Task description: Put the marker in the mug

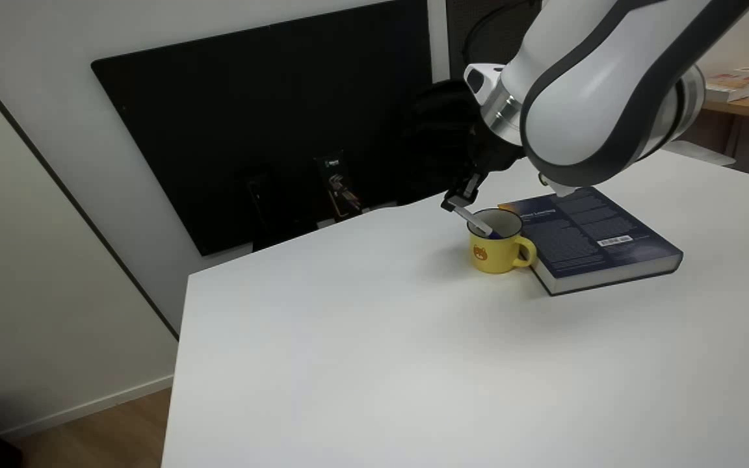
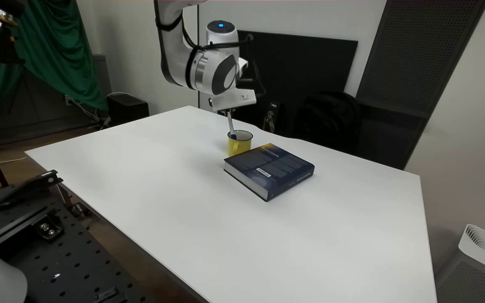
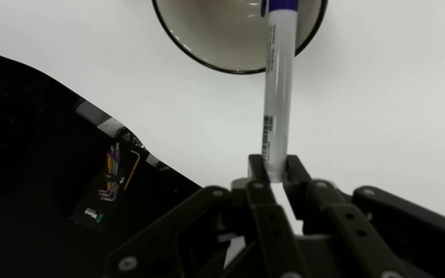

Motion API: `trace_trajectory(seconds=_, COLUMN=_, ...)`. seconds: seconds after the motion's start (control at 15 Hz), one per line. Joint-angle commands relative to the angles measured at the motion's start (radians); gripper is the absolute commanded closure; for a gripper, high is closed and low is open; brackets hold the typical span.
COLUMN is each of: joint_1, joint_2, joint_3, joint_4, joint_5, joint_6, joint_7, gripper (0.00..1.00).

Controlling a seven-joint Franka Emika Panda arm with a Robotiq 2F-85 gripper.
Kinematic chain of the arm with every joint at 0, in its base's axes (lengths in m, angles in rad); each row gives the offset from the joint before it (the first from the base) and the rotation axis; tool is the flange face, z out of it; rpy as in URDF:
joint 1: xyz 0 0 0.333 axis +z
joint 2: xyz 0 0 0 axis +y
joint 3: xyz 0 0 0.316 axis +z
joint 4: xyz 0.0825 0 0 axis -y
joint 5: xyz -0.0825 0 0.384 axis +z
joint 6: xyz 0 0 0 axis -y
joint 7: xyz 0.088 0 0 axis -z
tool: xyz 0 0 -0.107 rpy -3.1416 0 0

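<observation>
The yellow mug (image 1: 493,257) stands upright on the table; it also shows in an exterior view (image 2: 240,147). In the wrist view its pale inside (image 3: 222,42) is partly cut off at the top edge. My gripper (image 3: 275,168) is shut on the plain end of the white marker (image 3: 278,88). The marker slants down from the fingers, its blue cap leading. In both exterior views the cap end of the marker (image 1: 472,220) (image 2: 230,123) is inside the mug's opening. My gripper (image 1: 459,199) is above and beside the mug's rim. I cannot tell whether the cap touches the mug's inside.
A thick dark blue book (image 1: 599,234) lies flat right beside the mug, close to its handle; it also shows in an exterior view (image 2: 270,170). The table's edge (image 1: 348,224) runs behind the mug. Dark items, including a packaged hex key set (image 3: 106,173), stand beyond that edge.
</observation>
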Motion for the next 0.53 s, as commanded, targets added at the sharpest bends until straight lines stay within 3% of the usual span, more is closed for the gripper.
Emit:
trace_trajectory(seconds=0.0, joint_1=0.03, joint_2=0.013, joint_3=-0.037, joint_4=0.007, joint_5=-0.043, joint_6=0.031, joint_7=0.092, gripper=0.96)
trace_trajectory(seconds=0.4, joint_1=0.04, joint_2=-0.003, joint_3=-0.075, joint_4=-0.02, joint_5=-0.089, joint_6=0.018, joint_7=0.141, gripper=0.96)
trace_trajectory(seconds=0.47, joint_1=0.04, joint_2=-0.003, joint_3=-0.078, joint_4=-0.021, joint_5=-0.099, joint_6=0.009, joint_7=0.14, gripper=0.58)
